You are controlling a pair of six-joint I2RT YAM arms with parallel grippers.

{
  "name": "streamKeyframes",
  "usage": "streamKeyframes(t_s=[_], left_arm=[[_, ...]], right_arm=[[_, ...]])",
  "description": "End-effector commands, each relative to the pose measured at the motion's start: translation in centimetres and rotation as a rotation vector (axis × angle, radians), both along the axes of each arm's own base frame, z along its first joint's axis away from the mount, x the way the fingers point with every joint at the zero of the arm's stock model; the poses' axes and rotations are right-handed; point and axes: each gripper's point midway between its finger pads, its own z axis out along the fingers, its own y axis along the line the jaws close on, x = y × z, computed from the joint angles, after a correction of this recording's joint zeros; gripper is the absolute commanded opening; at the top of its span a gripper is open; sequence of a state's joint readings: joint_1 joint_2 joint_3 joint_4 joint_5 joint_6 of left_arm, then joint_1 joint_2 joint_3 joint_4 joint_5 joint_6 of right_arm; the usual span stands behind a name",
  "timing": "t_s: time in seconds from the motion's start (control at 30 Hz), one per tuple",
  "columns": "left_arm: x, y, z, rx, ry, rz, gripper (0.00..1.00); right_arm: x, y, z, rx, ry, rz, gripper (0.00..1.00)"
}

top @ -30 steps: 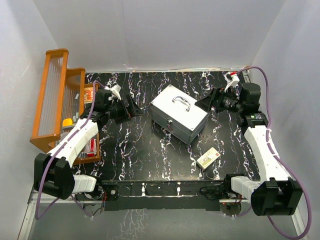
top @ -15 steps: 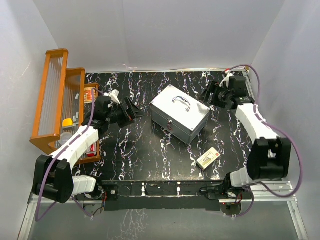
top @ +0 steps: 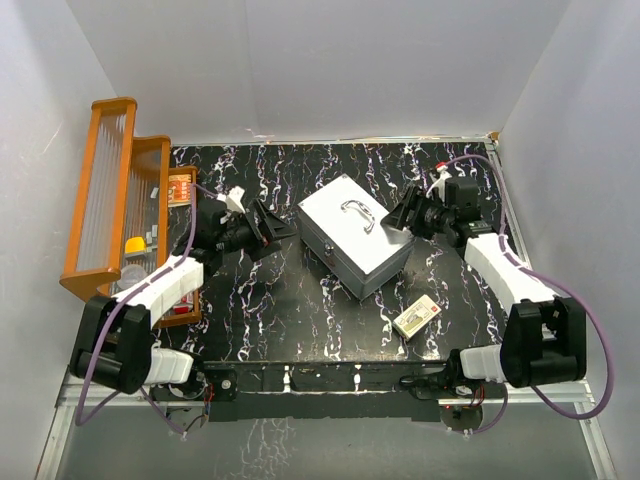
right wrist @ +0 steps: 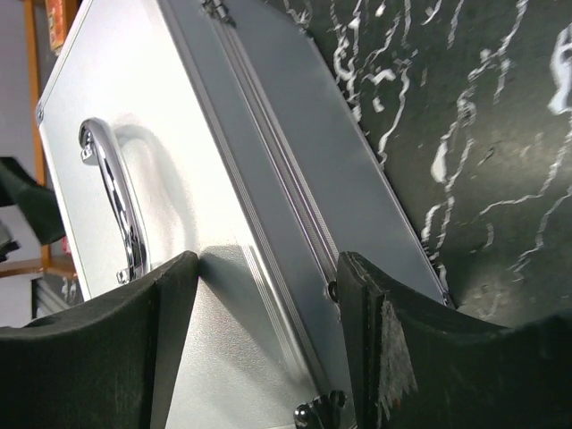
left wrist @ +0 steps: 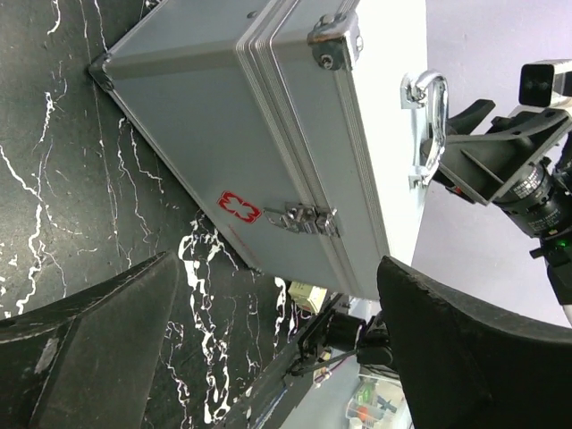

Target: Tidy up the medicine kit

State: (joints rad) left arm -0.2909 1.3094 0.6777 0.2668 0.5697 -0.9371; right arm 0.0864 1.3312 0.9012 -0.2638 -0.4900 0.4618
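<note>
The medicine kit [top: 352, 238] is a light-grey metal case lying shut mid-table, its curved handle [top: 357, 215] on the lid. My left gripper [top: 277, 228] is open, just left of the kit's left corner and facing it. In the left wrist view the kit's front wall [left wrist: 223, 116] shows a latch [left wrist: 301, 217] and a red mark [left wrist: 239, 206], and my left gripper [left wrist: 277, 357] is empty. My right gripper [top: 402, 214] is open at the kit's right edge. In the right wrist view my right gripper [right wrist: 264, 349] straddles the lid's edge [right wrist: 268, 179], one finger over the lid, one beside the wall.
A small white box [top: 417, 315] lies on the table near the front right. A wooden rack [top: 110, 190] with small items stands along the left edge. White walls close in the back and both sides.
My right arm has come down at the kit's right edge. The kit has shifted and turned slightly to the left. My left gripper has moved a little toward the kit.
</note>
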Motion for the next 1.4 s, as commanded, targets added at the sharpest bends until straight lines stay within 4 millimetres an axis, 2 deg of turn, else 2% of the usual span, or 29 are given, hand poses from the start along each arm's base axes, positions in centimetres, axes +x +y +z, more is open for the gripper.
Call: streamKeyframes(t_s=[0.0, 0.07, 0.23, 0.37, 0.4, 0.63, 0.87, 1.0, 1.03, 1.13, 1.23, 1.37], left_arm=[[0.6, -1.5, 1.4, -0.039, -0.042, -0.059, 0.90], [0.6, -1.7, 1.5, -0.045, -0.056, -0.068, 0.89], [-0.1, -1.8, -0.6, -0.080, -0.062, -0.051, 0.92], [-0.5, -1.7, -1.5, -0.154, -0.063, 0.049, 0.99], [-0.7, -1.6, -1.0, -0.180, -0.070, 0.082, 0.99], [-1.5, -1.1, -1.2, -0.365, -0.018, 0.357, 0.99], [-0.8, -0.7, -0.2, -0.501, 0.017, 0.485, 0.99], [-0.3, -0.9, 0.6, -0.597, 0.025, 0.500, 0.98], [-0.2, -1.1, 0.4, -0.607, 0.038, 0.499, 0.95], [-0.2, -1.6, -1.7, -0.579, 0.130, 0.536, 0.94], [-0.3, -2.0, -2.1, -0.527, 0.130, 0.536, 0.98], [0.0, -2.8, -1.0, -0.539, 0.105, 0.503, 0.99]], right_arm=[[-2.7, 3.1, 0.2, 0.088, 0.044, 0.059, 0.59], [-3.8, 4.1, 0.1, 0.100, 0.055, 0.072, 0.58], [-5.7, 5.5, 0.3, 0.132, 0.056, 0.066, 0.57], [-6.6, 6.2, 0.6, 0.159, 0.051, 0.063, 0.56], [-6.7, 6.3, 0.6, 0.165, 0.053, 0.063, 0.57], [-6.8, 6.8, 0.8, 0.175, 0.051, 0.063, 0.57], [-6.7, 7.1, 1.1, 0.177, 0.047, 0.074, 0.57], [-6.8, 7.1, 1.0, 0.175, 0.050, 0.072, 0.57], [-6.8, 7.1, 1.0, 0.175, 0.050, 0.072, 0.57], [-6.8, 7.0, 1.1, 0.171, 0.046, 0.067, 0.57], [-6.8, 6.9, 1.2, 0.166, 0.040, 0.063, 0.57], [-6.9, 6.9, 1.1, 0.165, 0.042, 0.062, 0.57]])
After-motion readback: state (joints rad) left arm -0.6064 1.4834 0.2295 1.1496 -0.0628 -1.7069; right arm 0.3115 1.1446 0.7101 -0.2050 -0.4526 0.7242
